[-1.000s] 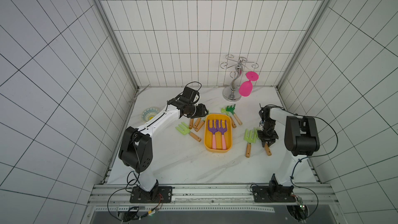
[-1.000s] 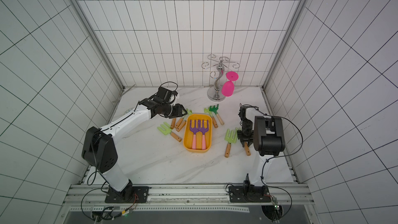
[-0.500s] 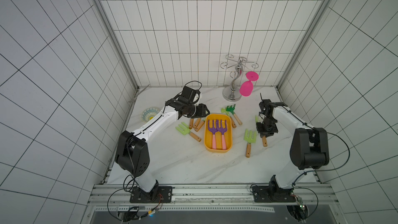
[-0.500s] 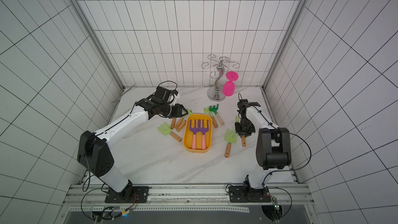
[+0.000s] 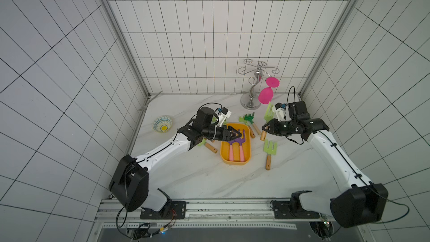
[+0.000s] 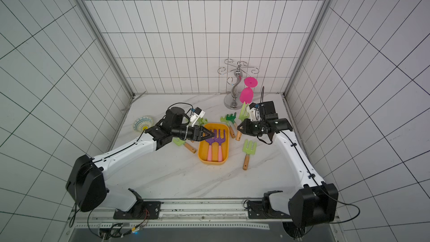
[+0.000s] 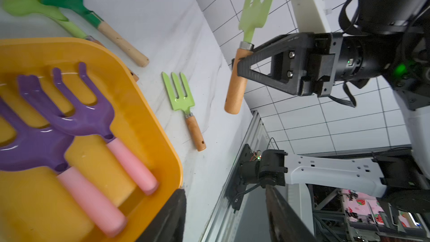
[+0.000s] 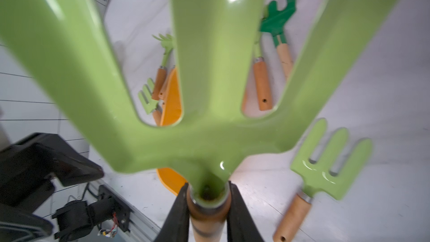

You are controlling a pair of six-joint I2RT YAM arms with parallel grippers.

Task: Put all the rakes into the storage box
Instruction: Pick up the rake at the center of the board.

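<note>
Rake [image 5: 269,112] aloft beside the storage box [image 5: 232,162] — your right gripper [image 5: 264,128] pinches its wooden handle just under the green head. It hangs off the box's long side nearer your right arm, clear of the rim, long axis slanting, head end up. Your left gripper [image 5: 238,133] hovers over the box, jaws spread, empty. Likely next — carry sideways toward the box, then lower.
</note>
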